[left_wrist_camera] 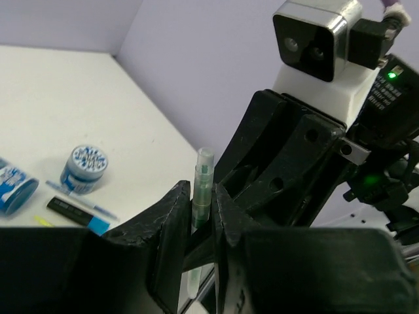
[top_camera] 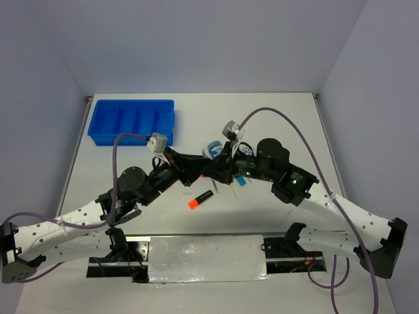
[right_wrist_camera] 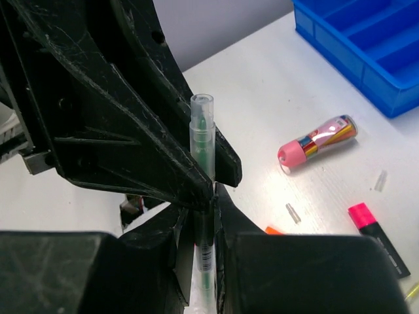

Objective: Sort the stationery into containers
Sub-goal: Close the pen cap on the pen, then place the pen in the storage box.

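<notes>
Hand-over above the white counter: the thin green pen with clear cap is pinched by right jaws, with left jaws still closing around it. This is apparently so the left arm, nearer the bright blue compartmented plastic tray, can carry it there. The tray lies well apart, at far left.

Green pen, clear cap, aloft, gripped by right end effector, left end effector still closing on it.
</notes>
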